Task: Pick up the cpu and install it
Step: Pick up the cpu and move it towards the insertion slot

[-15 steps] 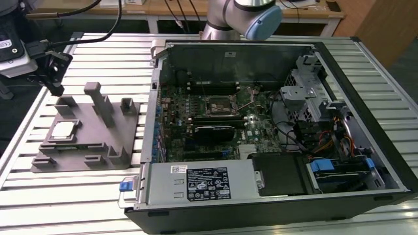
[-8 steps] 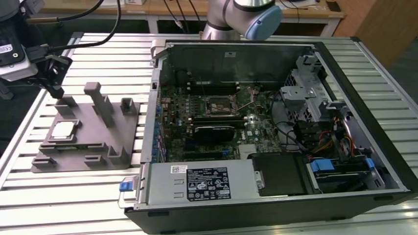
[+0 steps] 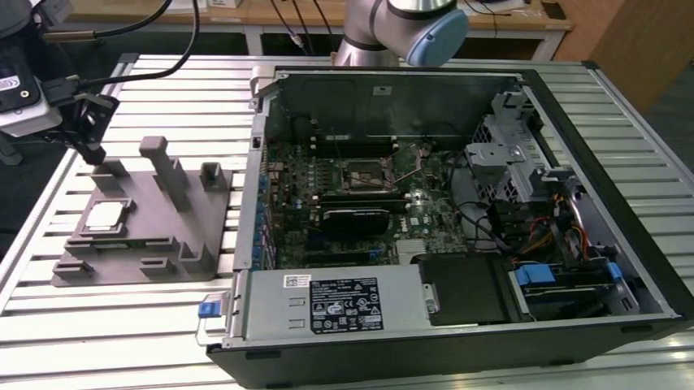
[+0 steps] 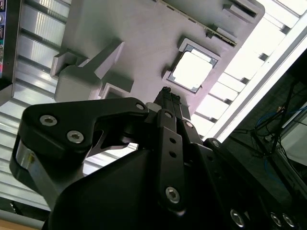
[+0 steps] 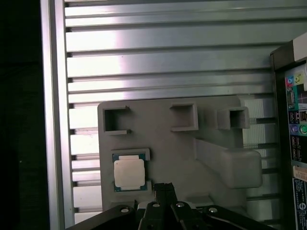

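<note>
The cpu [image 3: 106, 214] lies flat in a recess of the grey fixture block [image 3: 162, 244], on the exterior view's left beside the open computer case [image 3: 564, 89]. Its pale metal top shows in both wrist views [image 4: 192, 72] [image 5: 128, 172]. My gripper [image 3: 93, 154] hangs just above the block's far end, a little beyond the cpu and apart from it. In both wrist views the black fingers [image 4: 168, 101] [image 5: 163, 190] stand pressed together with nothing between them. The motherboard's empty square socket [image 3: 363, 172] sits in the middle of the case.
Upright posts [image 3: 162, 162] rise from the fixture block close to my gripper. A silver finned heatsink [image 3: 358, 219] lies on the motherboard below the socket. Drive cages and cables [image 3: 531, 203] occupy the case's right side. The slatted metal table [image 3: 109, 325] surrounds everything.
</note>
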Motion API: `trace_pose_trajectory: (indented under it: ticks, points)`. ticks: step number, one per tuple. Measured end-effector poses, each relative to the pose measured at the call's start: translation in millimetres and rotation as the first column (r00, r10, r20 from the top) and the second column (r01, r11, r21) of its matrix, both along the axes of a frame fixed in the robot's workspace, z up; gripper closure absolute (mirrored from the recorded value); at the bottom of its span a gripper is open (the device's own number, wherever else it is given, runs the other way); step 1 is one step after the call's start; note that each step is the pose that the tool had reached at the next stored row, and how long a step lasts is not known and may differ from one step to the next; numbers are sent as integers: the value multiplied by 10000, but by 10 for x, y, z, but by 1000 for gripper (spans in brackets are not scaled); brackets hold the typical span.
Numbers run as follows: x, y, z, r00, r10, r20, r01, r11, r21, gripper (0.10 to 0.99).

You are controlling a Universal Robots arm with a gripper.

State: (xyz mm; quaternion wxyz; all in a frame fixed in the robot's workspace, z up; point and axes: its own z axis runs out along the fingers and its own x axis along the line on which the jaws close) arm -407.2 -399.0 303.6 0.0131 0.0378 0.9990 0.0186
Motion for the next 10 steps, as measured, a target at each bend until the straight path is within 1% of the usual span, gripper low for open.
trace_pose_trajectory:
  ticks: [10]
  points:
    - [-12,0,-47,10000,0,0,0,10000,0,980]
